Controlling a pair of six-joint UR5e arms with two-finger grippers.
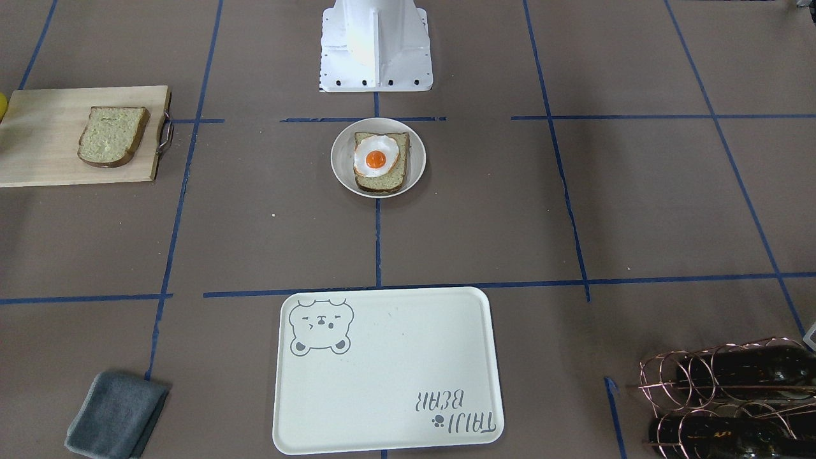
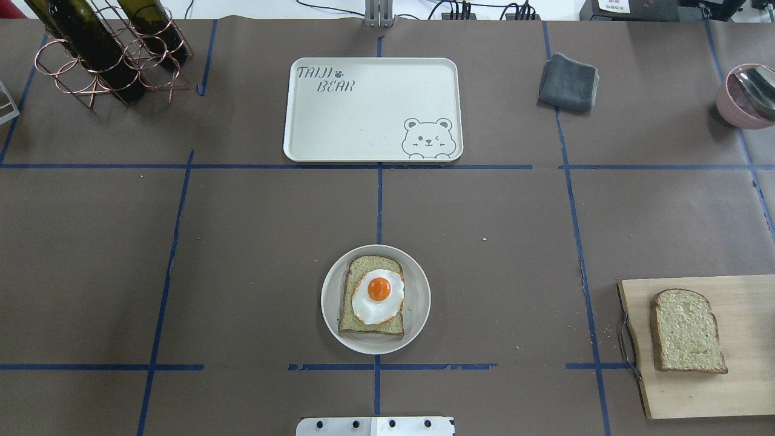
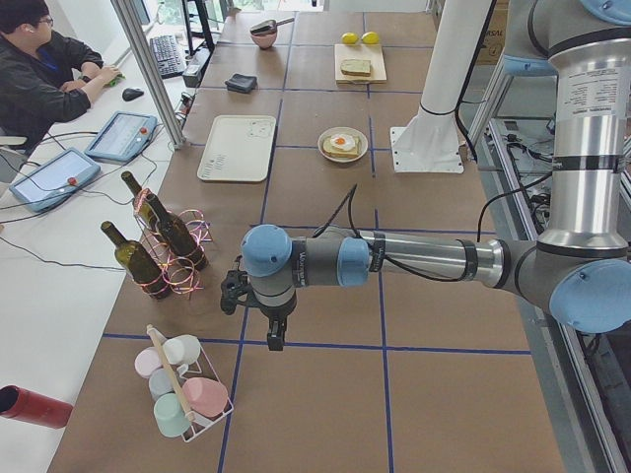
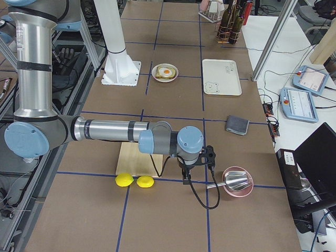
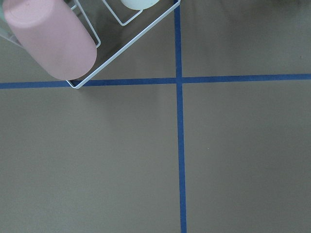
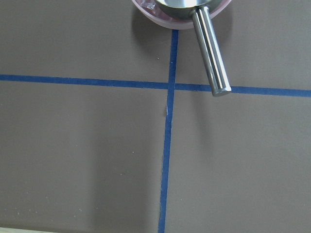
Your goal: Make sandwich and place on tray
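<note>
One bread slice (image 2: 370,320) lies in a small round white dish (image 2: 330,315) at the table's middle, with a fried egg (image 2: 378,295) on top; it also shows in the front view (image 1: 380,178). The second bread slice (image 2: 687,332) lies on a wooden cutting board (image 2: 745,387) at the robot's right. The cream tray (image 2: 363,115) with the bear drawing lies bare at the far side. My left gripper (image 3: 268,335) hangs over the table near the bottle rack. My right gripper (image 4: 187,177) hangs beside the pink bowl. I cannot tell whether either is open.
A copper rack with wine bottles (image 2: 103,48) stands far left. A grey cloth (image 2: 568,82) and a pink bowl with a metal scoop (image 2: 745,97) lie far right. Two lemons (image 4: 134,181) lie beyond the board. A wire rack of cups (image 3: 182,389) stands near the left gripper.
</note>
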